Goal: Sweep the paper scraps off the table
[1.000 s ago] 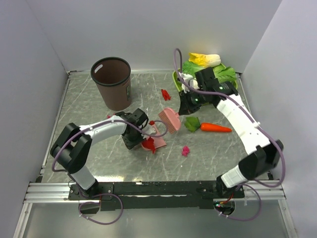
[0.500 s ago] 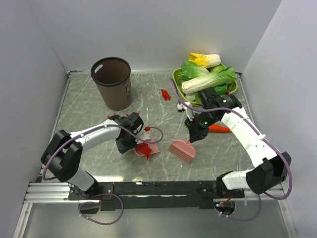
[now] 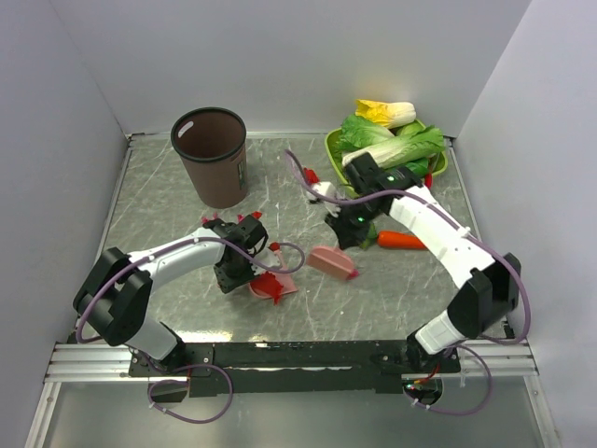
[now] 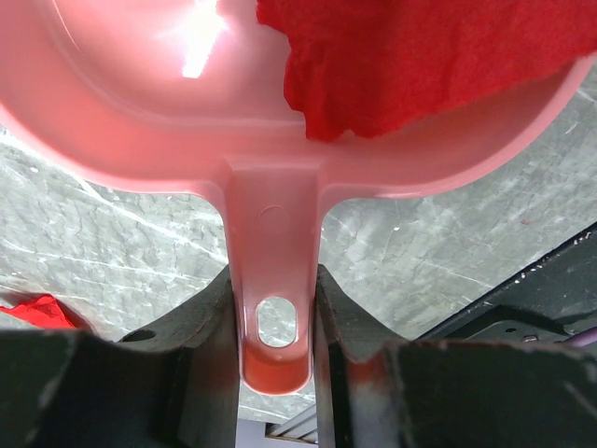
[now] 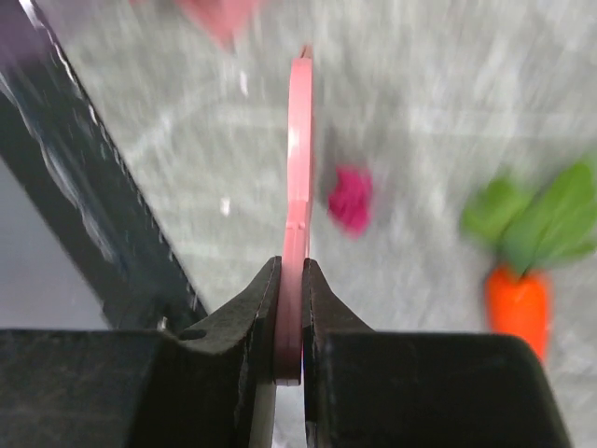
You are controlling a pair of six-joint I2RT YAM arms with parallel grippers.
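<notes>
My left gripper (image 3: 241,268) is shut on the handle of the pink dustpan (image 3: 272,286), which rests on the grey marble table (image 3: 159,215). Crumpled red paper scraps (image 4: 420,65) lie in the dustpan (image 4: 168,103). Another red scrap (image 4: 37,313) lies on the table beside the left gripper (image 4: 275,322). My right gripper (image 3: 343,231) is shut on a pink brush (image 3: 333,262), just right of the dustpan. The right wrist view shows the right gripper (image 5: 291,280), the brush (image 5: 298,159) edge-on, and a magenta scrap (image 5: 350,198) on the table beside it. Small red bits (image 3: 207,219) lie near the left wrist.
A brown bin (image 3: 210,154) stands at the back left. A green basket (image 3: 328,147) of leafy vegetables is at the back right. An orange carrot (image 3: 406,240) lies right of the right gripper and also shows in the right wrist view (image 5: 516,303). A black rail (image 3: 298,355) runs along the near edge.
My right gripper lowered the brush and moved it slightly toward the front. The left gripper and dustpan shifted slightly toward the front.
</notes>
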